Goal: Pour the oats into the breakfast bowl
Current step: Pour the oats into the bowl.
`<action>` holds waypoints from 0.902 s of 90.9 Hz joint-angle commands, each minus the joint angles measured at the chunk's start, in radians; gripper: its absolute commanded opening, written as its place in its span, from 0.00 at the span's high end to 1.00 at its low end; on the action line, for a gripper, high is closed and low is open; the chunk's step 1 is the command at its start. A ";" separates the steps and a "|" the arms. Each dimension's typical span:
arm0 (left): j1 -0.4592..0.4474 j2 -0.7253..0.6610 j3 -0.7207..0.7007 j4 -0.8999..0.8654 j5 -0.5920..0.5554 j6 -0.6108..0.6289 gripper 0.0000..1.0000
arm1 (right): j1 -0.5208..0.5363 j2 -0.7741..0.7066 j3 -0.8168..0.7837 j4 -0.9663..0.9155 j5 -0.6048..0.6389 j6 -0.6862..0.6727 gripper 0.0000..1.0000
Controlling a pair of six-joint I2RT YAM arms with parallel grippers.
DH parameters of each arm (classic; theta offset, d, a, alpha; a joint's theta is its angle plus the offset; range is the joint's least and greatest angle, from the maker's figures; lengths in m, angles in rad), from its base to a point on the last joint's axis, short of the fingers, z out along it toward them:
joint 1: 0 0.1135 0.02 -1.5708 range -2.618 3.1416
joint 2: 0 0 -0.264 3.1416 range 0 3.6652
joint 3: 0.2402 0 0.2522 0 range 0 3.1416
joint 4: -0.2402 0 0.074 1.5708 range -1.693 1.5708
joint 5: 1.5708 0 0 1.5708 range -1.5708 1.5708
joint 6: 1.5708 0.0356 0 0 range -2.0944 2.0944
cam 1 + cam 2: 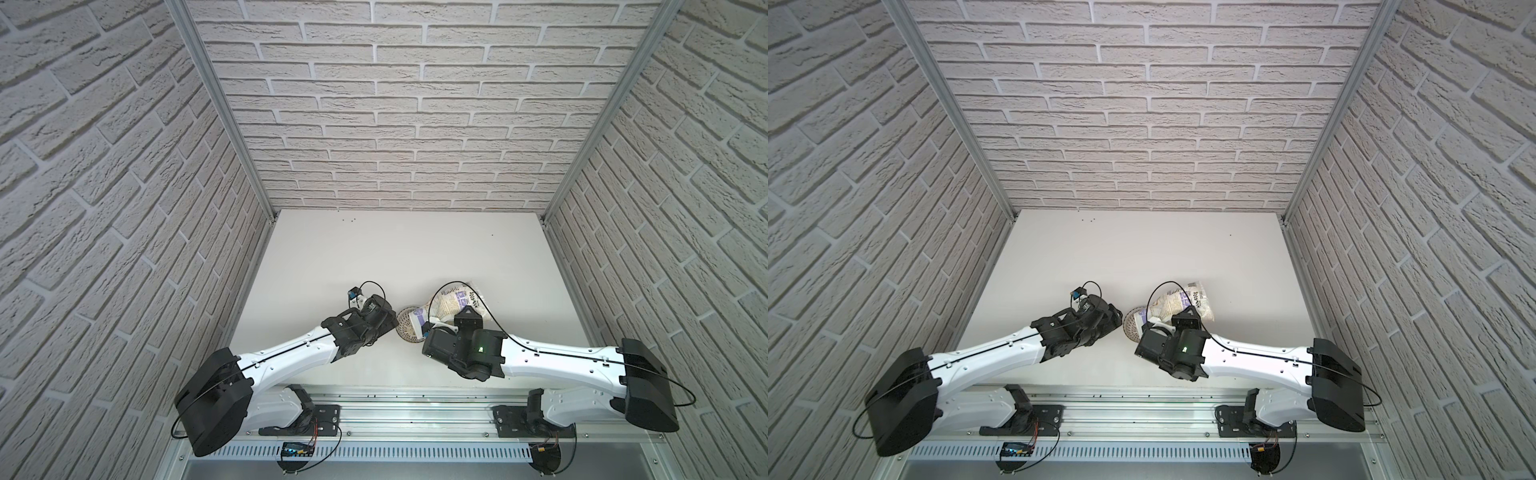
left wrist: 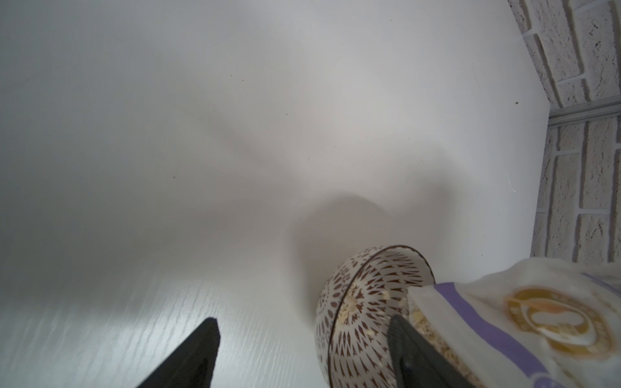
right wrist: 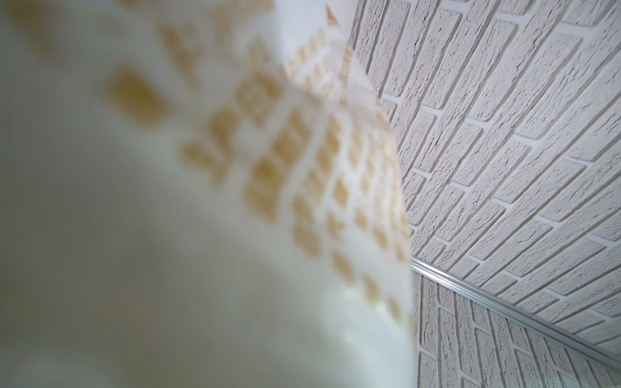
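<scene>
The left arm's elbow housing (image 1: 214, 399) and the right arm's elbow housing (image 1: 648, 386) sit nearest the lens, both rounded black plastic shells. Just behind them a ribbed aluminium rail (image 1: 415, 409) carries the two bases. From there smooth white forearm shells reach inward over the table (image 1: 374, 257), which is matte white with a faint wood grain.

The left gripper (image 2: 302, 320) has its black wedge-shaped fingers (image 2: 201, 352) wide apart, with nothing held. One finger crosses in front of the breakfast bowl (image 2: 363, 302), and whether it touches the bowl cannot be told. The bowl is small, round and glazed white, with dark brown darts radiating inside and out and a thin dark rim. It stands on the table between the two wrists.

The right gripper (image 1: 434, 330) is clamped on the bag of oats (image 1: 453, 301). The bag is crinkly clear plastic with white panels, a purple band and a round gold emblem. It lies slanted, with its mouth over the bowl's rim and its other end pointing away to the far right. A few pale oat flakes (image 2: 349, 304) lie inside the bowl. In the right wrist view the bag is a soft blur of cream with beige squares.

The brick walls (image 1: 415, 104) stand farthest off, rough and white, and are joined by aluminium corner posts (image 1: 220, 108).
</scene>
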 commanded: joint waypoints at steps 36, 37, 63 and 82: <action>-0.012 0.014 -0.006 0.028 -0.005 -0.002 0.20 | 0.020 0.011 0.061 0.052 0.265 -0.016 0.96; -0.013 0.014 -0.006 0.027 -0.006 -0.001 0.20 | 0.020 0.012 0.062 0.051 0.266 -0.015 0.96; -0.013 0.013 -0.011 0.030 -0.009 -0.003 0.22 | 0.027 0.038 0.077 0.027 0.291 -0.012 0.97; -0.013 0.015 -0.015 0.036 -0.010 -0.004 0.23 | 0.027 0.049 0.080 0.023 0.314 -0.018 0.96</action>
